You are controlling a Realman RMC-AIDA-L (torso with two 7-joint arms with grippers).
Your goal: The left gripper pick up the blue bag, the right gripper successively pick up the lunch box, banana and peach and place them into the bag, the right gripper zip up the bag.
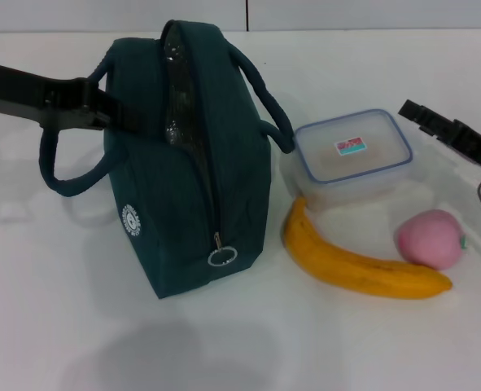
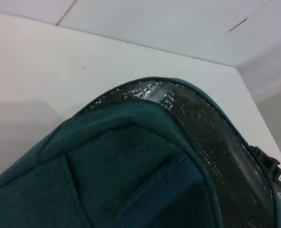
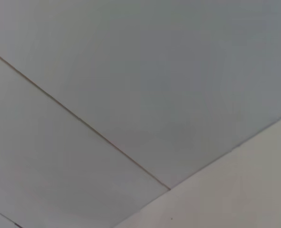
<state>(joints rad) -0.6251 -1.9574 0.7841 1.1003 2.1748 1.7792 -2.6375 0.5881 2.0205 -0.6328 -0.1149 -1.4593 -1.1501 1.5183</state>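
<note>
Seen from the head: blue bag (image 1: 187, 163) upright on table (image 1: 61, 342), unzipped; left gripper (image 1: 102, 110) reaching level at its handle, jaws hidden, grip impossible to tell. Beside it, lunch box (image 1: 352, 155), banana (image 1: 358, 265), peach (image 1: 431, 238); right gripper (image 1: 452, 134) just beyond, jaws unclear.

From the left wrist: bag's silver lining (image 2: 202, 123) close up.

From the right wrist: only wall and part of the table top.

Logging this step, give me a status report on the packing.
Left end effector at blue bag handle. Right end effector beyond lunch box. Banana, peach still on table. Bag unzipped.
</note>
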